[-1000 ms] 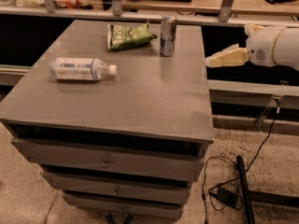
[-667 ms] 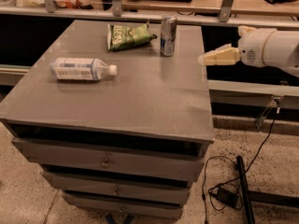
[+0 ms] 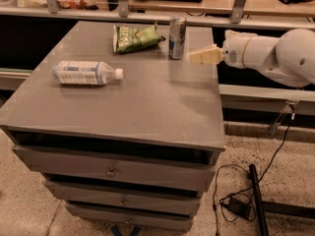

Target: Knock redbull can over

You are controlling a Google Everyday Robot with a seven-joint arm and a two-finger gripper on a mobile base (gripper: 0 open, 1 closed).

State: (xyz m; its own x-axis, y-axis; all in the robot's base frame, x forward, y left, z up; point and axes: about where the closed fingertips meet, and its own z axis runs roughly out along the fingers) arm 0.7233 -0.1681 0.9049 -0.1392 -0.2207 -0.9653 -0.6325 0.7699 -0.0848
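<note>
Three things sit on the grey cabinet top (image 3: 147, 100) — the redbull can (image 3: 177, 37) upright near the far edge, a green snack bag (image 3: 134, 37) just left of it, and a water bottle (image 3: 83, 73) on its side, well apart. My gripper (image 3: 192, 57) hovers just right of the can, apart from it — fingers wide open.
</note>
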